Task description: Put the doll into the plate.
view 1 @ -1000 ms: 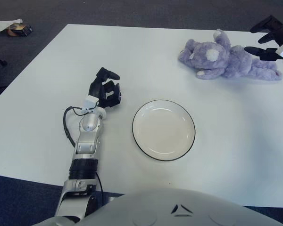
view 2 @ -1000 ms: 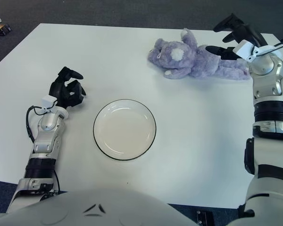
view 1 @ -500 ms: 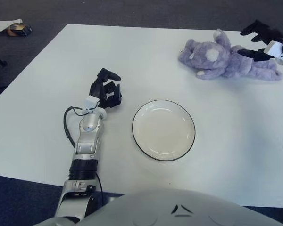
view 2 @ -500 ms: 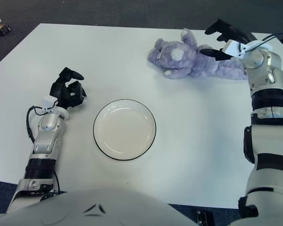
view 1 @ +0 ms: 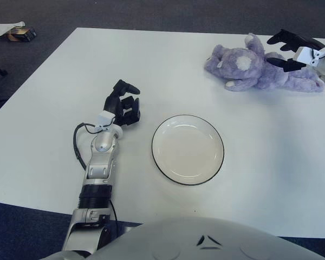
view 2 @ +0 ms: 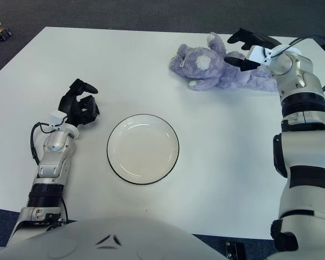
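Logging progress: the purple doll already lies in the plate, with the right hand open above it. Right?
Not quite. The purple doll lies on the table, far from the plate, as the right eye view shows. The right hand is open above it.

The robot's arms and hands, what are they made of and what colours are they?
Both arms are silver-grey metal-looking shells with black ribbed bands at the joints. The left arm has a thin black cable looping beside its wrist; the right arm has one arching past its wrist. The left hand and right hand each have chunky black fingers and a small white block at the base.
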Robot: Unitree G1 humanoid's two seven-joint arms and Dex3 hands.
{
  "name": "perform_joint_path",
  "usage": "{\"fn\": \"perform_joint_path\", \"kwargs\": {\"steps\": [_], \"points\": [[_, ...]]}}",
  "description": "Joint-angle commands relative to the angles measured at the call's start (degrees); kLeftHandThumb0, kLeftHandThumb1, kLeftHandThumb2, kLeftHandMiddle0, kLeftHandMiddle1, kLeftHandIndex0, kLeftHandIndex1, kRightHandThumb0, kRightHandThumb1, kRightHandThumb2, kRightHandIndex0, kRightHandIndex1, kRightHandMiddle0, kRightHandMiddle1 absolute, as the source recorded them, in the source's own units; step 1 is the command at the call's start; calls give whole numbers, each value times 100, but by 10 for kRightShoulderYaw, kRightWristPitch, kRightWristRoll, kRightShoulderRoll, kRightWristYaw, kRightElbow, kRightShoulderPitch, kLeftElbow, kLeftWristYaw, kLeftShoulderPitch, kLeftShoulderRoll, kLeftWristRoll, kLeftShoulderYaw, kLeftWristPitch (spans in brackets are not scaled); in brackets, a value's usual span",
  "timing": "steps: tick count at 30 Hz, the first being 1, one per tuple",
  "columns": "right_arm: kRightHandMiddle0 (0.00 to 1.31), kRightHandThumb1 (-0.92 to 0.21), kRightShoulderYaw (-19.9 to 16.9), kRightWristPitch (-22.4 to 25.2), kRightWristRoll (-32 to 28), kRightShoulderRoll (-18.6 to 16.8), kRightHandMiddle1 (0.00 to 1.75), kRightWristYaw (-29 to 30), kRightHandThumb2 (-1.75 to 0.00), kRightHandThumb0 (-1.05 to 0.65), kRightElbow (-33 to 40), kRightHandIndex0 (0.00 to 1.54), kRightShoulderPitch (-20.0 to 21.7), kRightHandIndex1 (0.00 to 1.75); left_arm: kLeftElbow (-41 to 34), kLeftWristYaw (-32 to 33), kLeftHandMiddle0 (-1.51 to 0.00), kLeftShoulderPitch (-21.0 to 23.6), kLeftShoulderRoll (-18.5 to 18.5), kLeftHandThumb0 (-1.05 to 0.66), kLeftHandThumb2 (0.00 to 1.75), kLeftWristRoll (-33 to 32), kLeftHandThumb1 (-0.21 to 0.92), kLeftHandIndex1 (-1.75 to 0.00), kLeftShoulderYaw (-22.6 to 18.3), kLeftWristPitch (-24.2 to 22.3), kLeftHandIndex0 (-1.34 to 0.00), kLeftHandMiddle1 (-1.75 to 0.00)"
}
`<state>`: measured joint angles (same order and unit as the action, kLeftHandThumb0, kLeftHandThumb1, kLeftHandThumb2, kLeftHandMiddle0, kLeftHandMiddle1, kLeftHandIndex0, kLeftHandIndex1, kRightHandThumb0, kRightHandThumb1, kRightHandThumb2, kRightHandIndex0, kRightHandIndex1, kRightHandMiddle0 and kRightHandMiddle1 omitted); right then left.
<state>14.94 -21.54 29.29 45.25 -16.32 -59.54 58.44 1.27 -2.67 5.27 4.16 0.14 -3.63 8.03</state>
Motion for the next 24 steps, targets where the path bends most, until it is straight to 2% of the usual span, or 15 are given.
{"fn": "perform_joint_path", "kwargs": {"steps": [1, 6, 12, 24], "points": [[0, -92, 12, -4, 13, -6, 55, -6, -82, -105, -19, 20, 22, 54, 12, -3, -101, -30, -4, -40, 98, -8, 58, -175, 1, -10, -41, -175], [0, -92, 25, -6, 19, -17, 52, 0, -82, -105, -48, 16, 32, 51, 9, -3, -101, -31, -4, -40, 97, -9, 59, -175, 1, -13, -41, -175], [0, -92, 41, -13, 27, -29, 52, 5, -80, -105, -88, 8, 45, 38, 6, -3, -103, -34, -4, -40, 97, -11, 59, -175, 2, -14, -41, -175], [0, -92, 62, -5, 40, -39, 56, 20, -81, -105, -111, 8, 50, 28, 0, 0, -103, -40, -5, -40, 99, -10, 58, -175, 4, -15, -41, -175]]}}
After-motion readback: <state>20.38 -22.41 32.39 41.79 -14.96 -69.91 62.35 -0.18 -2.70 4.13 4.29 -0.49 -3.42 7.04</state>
